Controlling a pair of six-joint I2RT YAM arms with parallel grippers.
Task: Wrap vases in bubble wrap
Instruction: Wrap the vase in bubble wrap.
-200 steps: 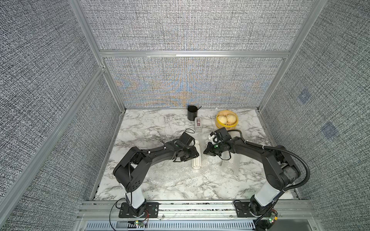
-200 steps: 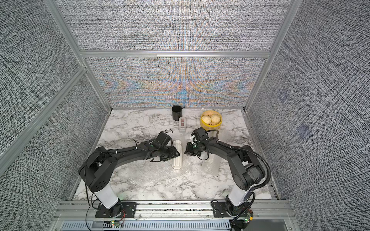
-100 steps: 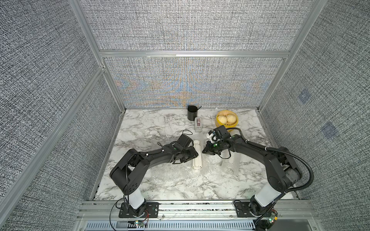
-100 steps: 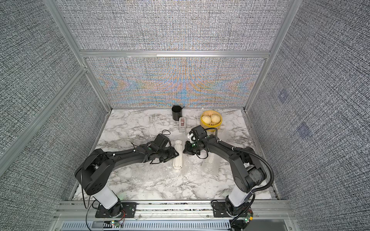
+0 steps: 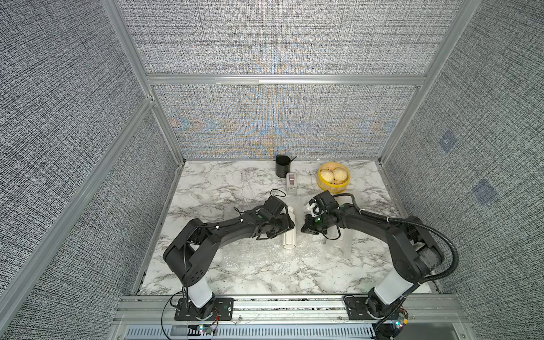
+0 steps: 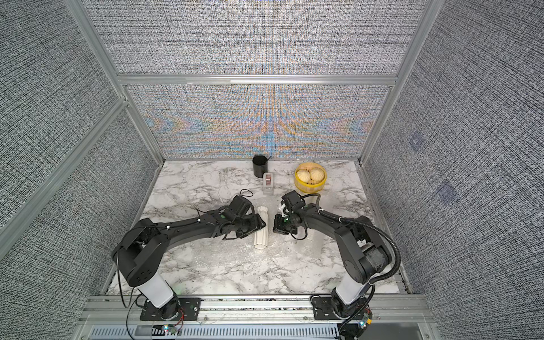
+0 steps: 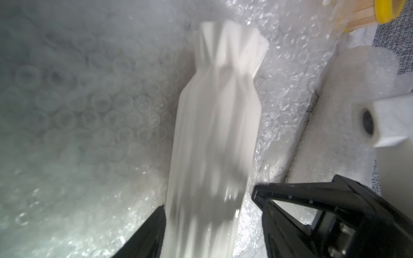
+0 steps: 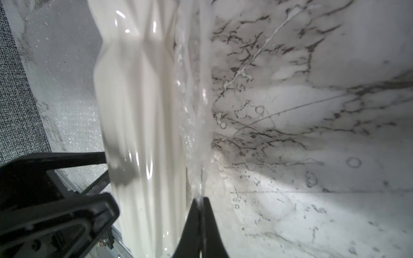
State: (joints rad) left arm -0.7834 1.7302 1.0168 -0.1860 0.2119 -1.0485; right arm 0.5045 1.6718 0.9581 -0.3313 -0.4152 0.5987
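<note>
Top views: I see the tall vase (image 5: 290, 240) lying on its side on the bubble wrap (image 5: 265, 259), long axis running front to back, flared neck toward the back wall.
Left gripper (image 7: 207, 201): jaws apart, astride the vase body; one finger (image 7: 290, 191) stands clear of it.
Right gripper (image 8: 201, 202): pinched closed on the wrap's edge, just beside the vase.
Writing: grey box (image 5: 291, 184) near the black cup (image 5: 282, 166); print too small for me to read.

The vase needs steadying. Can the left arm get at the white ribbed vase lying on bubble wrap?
Probably yes: the left end effector is open astride the tall white ribbed ceramic vase; the right end effector, shut on the clear bubble wrap, leaves that side free.
</note>
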